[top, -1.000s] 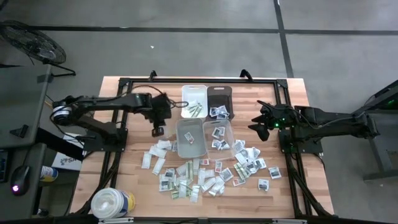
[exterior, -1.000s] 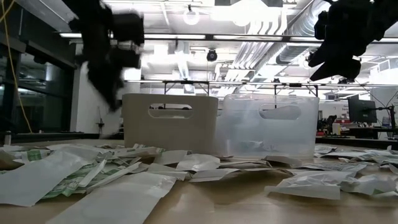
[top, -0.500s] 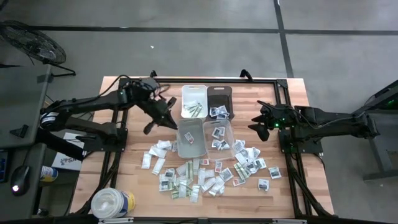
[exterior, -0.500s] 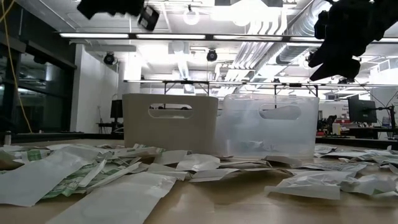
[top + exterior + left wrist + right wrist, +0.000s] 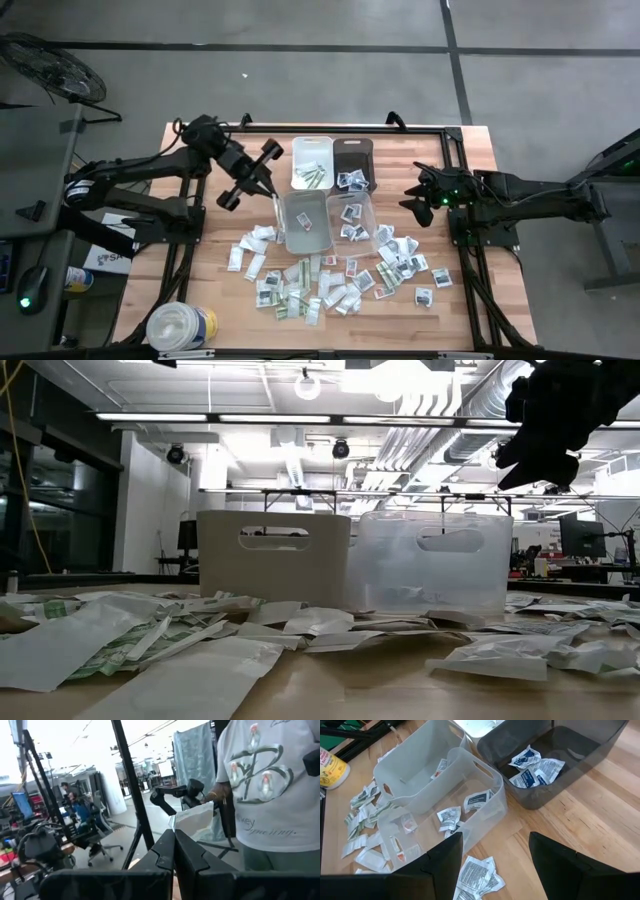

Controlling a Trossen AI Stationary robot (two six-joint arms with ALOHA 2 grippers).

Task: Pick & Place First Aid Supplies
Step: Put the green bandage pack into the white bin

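Left wrist view shows the left gripper point(image 5: 174, 851) clamped on a white packet point(image 5: 196, 820); right gripper point(image 5: 417, 196) gapes beside bins point(image 5: 330, 190).

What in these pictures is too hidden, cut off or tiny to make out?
- Print on the small white paper packets: too small in the high view.
- Left claw: out of frame in the low view.
- Person's head: cut off by the left wrist view's edge.
- White bin's contents: its wall hides them in the low view.
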